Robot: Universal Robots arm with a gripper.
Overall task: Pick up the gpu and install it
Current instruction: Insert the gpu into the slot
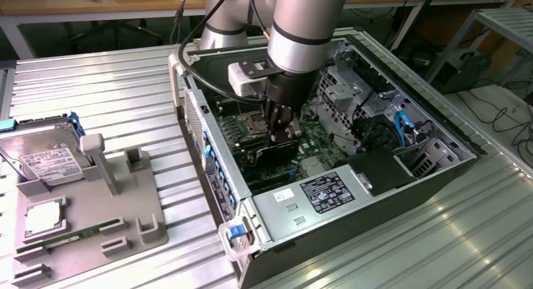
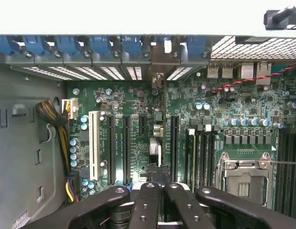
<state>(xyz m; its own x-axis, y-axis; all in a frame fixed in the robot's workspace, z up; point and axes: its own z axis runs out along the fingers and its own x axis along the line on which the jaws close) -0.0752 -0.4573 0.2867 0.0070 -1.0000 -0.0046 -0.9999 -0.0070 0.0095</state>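
Hand inside the PC case, shut above the gpu over the motherboard slots.

Left to right in the exterior view: fixture tray [image 1: 92, 239] on the table [image 1: 125, 83] carries the hard drive [image 1: 42, 155], a CPU [image 1: 44, 219] and a RAM stick [image 1: 71, 236]. In the open case [image 1: 350, 195] the hand [image 1: 281, 132] is shut above the gpu [image 1: 279, 153], which stands edge-down on the board. Wrist view: fingers [image 2: 148, 200] together, expansion slots [image 2: 118, 148] and bracket bay [image 2: 157, 71] below. The hand holds nothing; whether the card is seated I can't tell.
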